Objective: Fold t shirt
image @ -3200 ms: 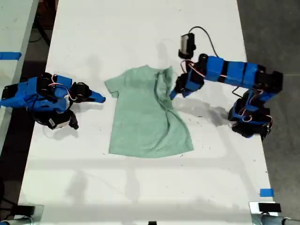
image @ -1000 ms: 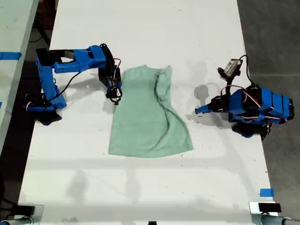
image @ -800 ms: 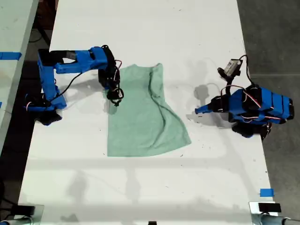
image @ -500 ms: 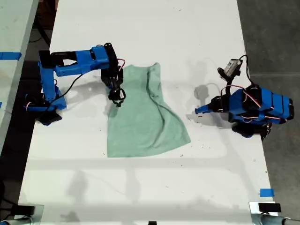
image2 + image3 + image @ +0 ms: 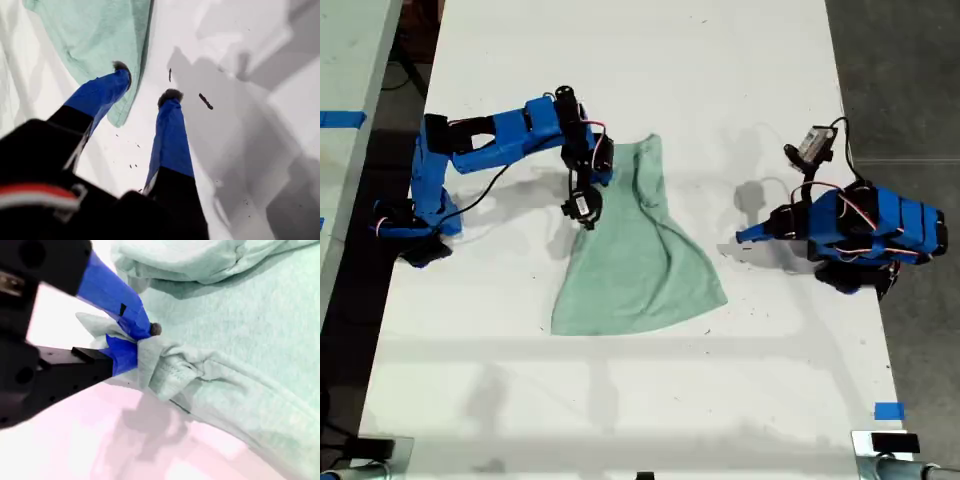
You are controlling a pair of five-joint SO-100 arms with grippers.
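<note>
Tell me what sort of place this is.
Probably a robotics lab bench, not a home: a long white table on a grey floor, blue tape markers, and a t shirt between two arms, my second gripper pinching it.

No writing, label, brand mark or number can be read in any of the three views: the t shirt (image 5: 636,252) is plain, the arms carry no legible marking, and the bare counter (image 5: 620,60) shows only small dark specks
</note>
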